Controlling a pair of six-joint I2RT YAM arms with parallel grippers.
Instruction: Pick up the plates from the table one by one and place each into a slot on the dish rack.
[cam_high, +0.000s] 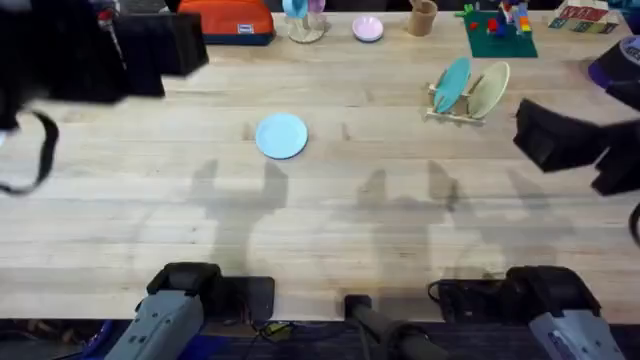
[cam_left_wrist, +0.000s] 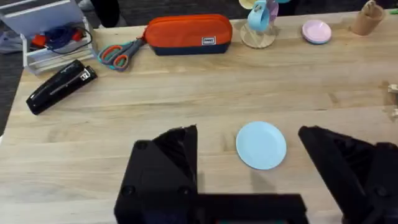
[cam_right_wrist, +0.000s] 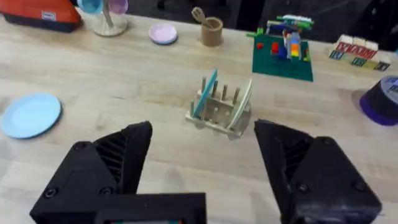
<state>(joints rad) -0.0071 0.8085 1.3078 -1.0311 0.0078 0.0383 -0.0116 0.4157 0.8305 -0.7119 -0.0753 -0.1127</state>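
Observation:
A pale sky-blue plate (cam_high: 281, 135) lies flat on the wood table (cam_high: 330, 230), left of centre. My left gripper (cam_left_wrist: 249, 134) hovers high above the table with its black fingers (cam_left_wrist: 168, 165) wide open, and the blue plate (cam_left_wrist: 261, 144) shows between them from above. The dish rack (cam_high: 462, 108) stands at the back right, holding a teal plate (cam_high: 452, 82) and a cream plate (cam_high: 489, 88) upright in its slots. My right gripper (cam_right_wrist: 202, 129) is open and held in the air in front of the rack (cam_right_wrist: 217, 115), with nothing between its fingers. In the overhead view the right gripper (cam_high: 555, 135) sits just right of the rack.
Along the back edge stand an orange pouch (cam_left_wrist: 188, 33), scissors (cam_left_wrist: 118, 55), a black stapler (cam_left_wrist: 61, 86), a cup stand (cam_left_wrist: 258, 25), a small pink dish (cam_high: 367, 28), a wooden cup (cam_right_wrist: 212, 31) and a green brick baseplate (cam_right_wrist: 283, 56). A purple roll (cam_right_wrist: 379, 99) lies far right.

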